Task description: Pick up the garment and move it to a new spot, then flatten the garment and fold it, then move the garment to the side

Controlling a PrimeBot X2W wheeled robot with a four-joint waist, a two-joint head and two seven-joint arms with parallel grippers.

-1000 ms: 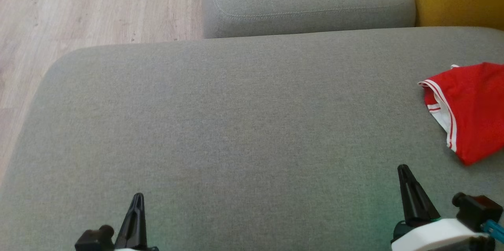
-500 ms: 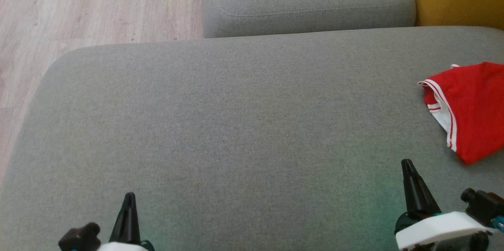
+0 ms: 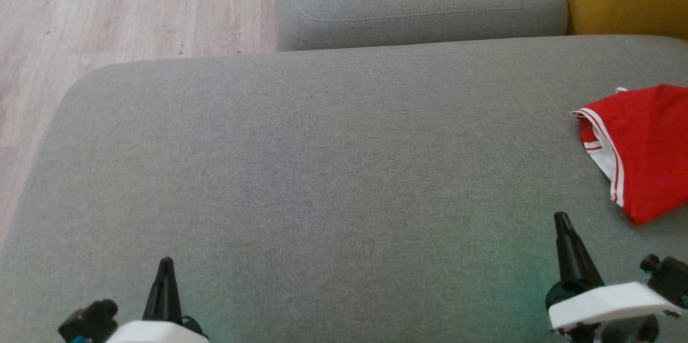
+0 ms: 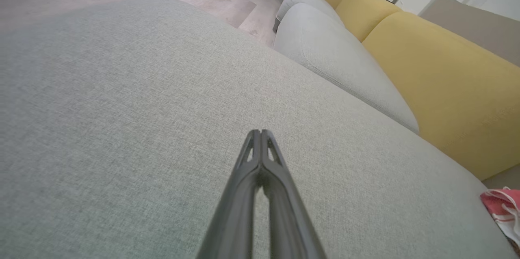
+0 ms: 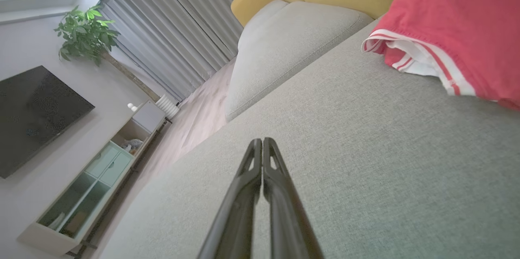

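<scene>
Red garment (image 3: 642,149) at 3 o'clock on grey sofa (image 3: 322,171); left gripper (image 3: 165,262), right gripper (image 3: 561,218) pinched together, empty. Right wrist view adds TV (image 5: 32,117), plant (image 5: 83,33).

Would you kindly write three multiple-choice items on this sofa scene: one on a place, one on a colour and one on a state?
1. Where does the red garment lie on the grey seat cushion in the head view?
A. At the right edge
B. In the centre
C. At the left end, by the floor

2. What colour is the striped trim along the garment's hem?
A. Blue
B. White
C. Black

3. How do the left gripper and the right gripper stand?
A. Both shut, holding nothing
B. Both wide open
C. Right one shut on the garment

Answers:
1 A: the garment lies at the right edge, beyond the right gripper.
2 B: white stripes edge the red cloth.
3 A: in each wrist view the fingers press together above bare cushion.
</scene>
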